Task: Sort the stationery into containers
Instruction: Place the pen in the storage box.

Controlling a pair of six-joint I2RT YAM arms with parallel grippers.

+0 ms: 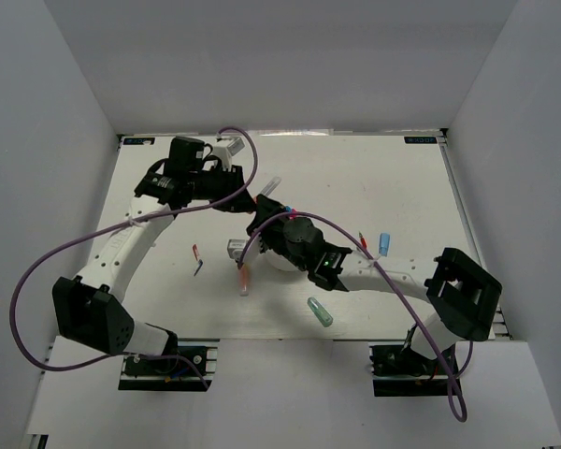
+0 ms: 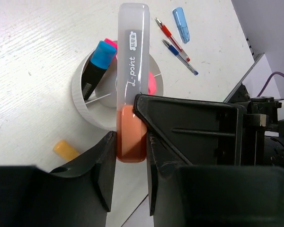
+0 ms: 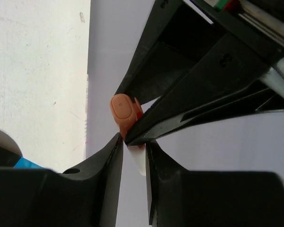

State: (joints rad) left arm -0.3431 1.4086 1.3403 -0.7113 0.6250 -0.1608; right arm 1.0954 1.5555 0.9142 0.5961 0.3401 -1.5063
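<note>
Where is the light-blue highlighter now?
In the top view the light-blue highlighter lies on the table, right of centre, just right of a red pen.

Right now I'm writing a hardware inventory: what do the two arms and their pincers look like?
Both the left arm and right arm have white tubular links with chunky black joint housings. A purple cable runs along each. The left pincer and right pincer are black, with angular, tapering fingers.
</note>
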